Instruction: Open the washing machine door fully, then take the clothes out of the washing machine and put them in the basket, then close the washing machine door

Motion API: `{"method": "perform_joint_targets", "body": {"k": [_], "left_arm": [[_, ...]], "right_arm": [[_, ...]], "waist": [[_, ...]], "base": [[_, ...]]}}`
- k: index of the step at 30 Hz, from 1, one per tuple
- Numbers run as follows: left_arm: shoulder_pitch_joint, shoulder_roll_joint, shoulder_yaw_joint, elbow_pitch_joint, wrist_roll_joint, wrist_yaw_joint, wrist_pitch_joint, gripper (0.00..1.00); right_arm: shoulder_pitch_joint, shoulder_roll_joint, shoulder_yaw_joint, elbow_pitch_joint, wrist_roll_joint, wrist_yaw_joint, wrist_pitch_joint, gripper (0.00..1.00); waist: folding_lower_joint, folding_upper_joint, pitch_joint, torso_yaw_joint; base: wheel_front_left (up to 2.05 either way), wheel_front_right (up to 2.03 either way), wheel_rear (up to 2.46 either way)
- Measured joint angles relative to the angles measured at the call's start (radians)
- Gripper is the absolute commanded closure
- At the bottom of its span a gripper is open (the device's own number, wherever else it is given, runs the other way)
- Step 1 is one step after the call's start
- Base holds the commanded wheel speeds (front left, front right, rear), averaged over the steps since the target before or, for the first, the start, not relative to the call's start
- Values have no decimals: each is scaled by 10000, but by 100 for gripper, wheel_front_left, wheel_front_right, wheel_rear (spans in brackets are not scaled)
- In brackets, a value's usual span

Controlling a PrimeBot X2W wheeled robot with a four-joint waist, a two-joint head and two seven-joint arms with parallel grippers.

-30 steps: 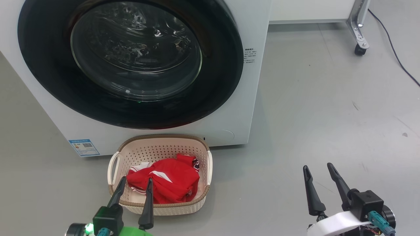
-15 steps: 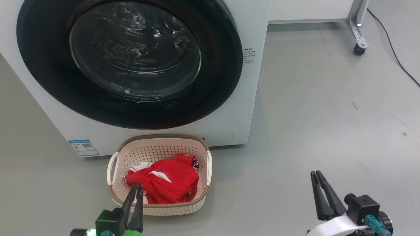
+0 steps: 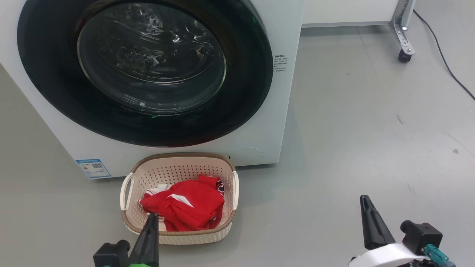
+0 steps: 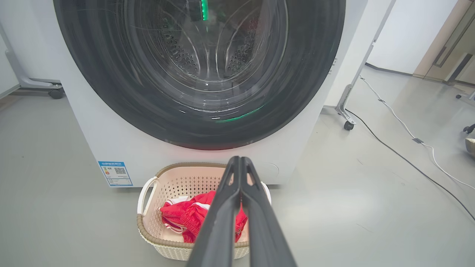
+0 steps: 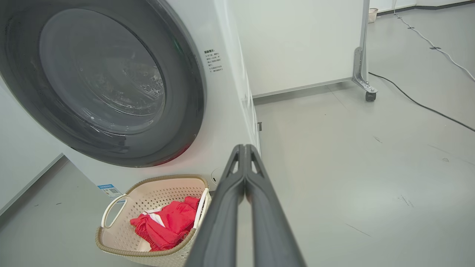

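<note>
The washing machine (image 3: pixel 271 111) stands white and wide, and its round black washing machine door (image 3: pixel 144 70) lies flush against the front, glass bowl at the centre. Below it on the floor sits the cream basket (image 3: pixel 180 167) with the red clothes (image 3: pixel 185 205) bunched inside. My left gripper (image 3: pixel 152 217) is shut and empty at the basket's near rim; the left wrist view shows its gripper (image 4: pixel 238 160) over the basket (image 4: pixel 148 230) and the clothes (image 4: pixel 185 217). My right gripper (image 3: pixel 365 200) is shut and empty over bare floor at the lower right; the right wrist view shows it beside the basket (image 5: pixel 122 244).
A blue label sticker (image 3: pixel 92 168) marks the machine's lower left corner. A white panel on a caster frame (image 3: pixel 403 55) stands at the back right, with a black cable (image 3: pixel 445 55) running across the grey floor (image 3: pixel 352 129).
Both grippers have gone from wide open to shut, with nothing between the fingers. Both have dropped lower in the head view.
</note>
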Motion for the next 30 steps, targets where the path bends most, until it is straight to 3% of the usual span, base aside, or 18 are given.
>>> {"method": "perform_joint_targets", "body": {"k": [30], "left_arm": [[-220,180,1018,25,-4360,-474,838,100]], "right_arm": [[-344,-201,-771,82,4431,155,1007,100]], "waist": [[0,0,-61,-91]], "base": [[0,0,0]]}}
